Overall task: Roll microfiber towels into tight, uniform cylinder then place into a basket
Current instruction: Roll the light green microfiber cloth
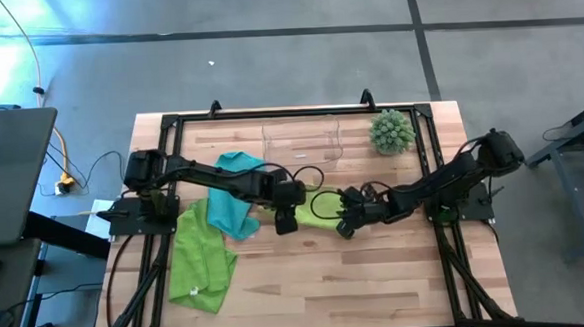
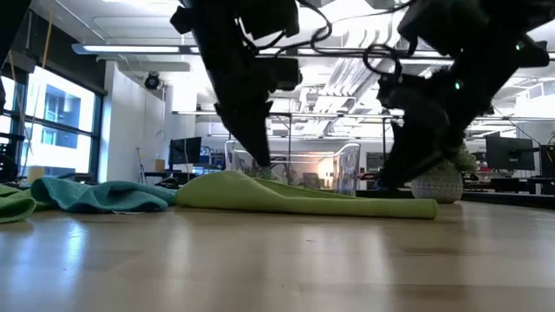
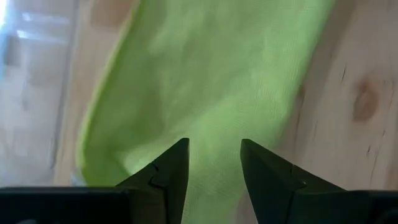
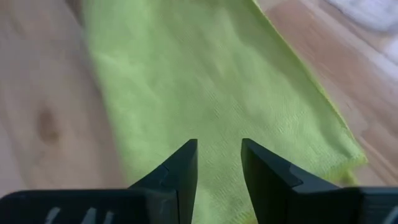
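Note:
A lime green microfiber towel (image 1: 320, 208) lies on the table's middle as a long folded strip (image 2: 303, 198), humped at its left end. My left gripper (image 3: 214, 149) hangs open over that left end (image 1: 287, 222), clear of the cloth. My right gripper (image 4: 219, 148) stands open low over the right end (image 1: 346, 224). A teal towel (image 1: 234, 201) lies crumpled left of centre, partly on a second lime towel (image 1: 201, 256). The clear basket (image 1: 302, 143) stands at the far edge. My right gripper points slanting down at the lime towel's right end (image 4: 217, 118), fingers apart and nothing pinched between them. In the low view its fingertips (image 2: 392, 178) reach down to the cloth's top. I cannot tell whether they touch it.
A round spiky green plant ball (image 1: 392, 131) sits at the far right, beside the basket. Bare wood (image 1: 338, 281) lies along the near half of the table. The black frame rail (image 1: 299, 112) runs around the table's edges.

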You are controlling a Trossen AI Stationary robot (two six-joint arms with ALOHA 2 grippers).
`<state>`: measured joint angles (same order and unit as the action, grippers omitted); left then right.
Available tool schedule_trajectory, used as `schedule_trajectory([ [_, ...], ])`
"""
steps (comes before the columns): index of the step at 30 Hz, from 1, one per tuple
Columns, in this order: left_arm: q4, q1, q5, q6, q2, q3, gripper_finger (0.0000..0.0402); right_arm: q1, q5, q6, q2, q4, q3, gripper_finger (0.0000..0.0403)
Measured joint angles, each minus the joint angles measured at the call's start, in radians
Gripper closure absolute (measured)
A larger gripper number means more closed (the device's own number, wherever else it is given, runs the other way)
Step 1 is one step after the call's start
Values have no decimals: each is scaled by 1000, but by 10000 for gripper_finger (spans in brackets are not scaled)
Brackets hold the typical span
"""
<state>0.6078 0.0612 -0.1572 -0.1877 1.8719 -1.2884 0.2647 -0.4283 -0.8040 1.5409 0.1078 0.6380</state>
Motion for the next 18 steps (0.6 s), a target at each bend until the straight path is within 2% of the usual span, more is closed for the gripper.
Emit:
schedule_trajectory([
  [4, 56, -7, -24, -43, 0, 1, 268, 0, 16, -7, 74, -1, 0, 286],
  [8, 145, -11, -88, -93, 0, 1, 268, 1, -10, -24, 131, -3, 6, 286],
  [12, 213, -11, -118, -151, 18, 0, 268, 3, -16, -46, 142, 30, 10, 286],
  [18, 293, -19, -41, -232, 50, 2, 268, 6, -19, -34, 114, 97, 5, 286],
])
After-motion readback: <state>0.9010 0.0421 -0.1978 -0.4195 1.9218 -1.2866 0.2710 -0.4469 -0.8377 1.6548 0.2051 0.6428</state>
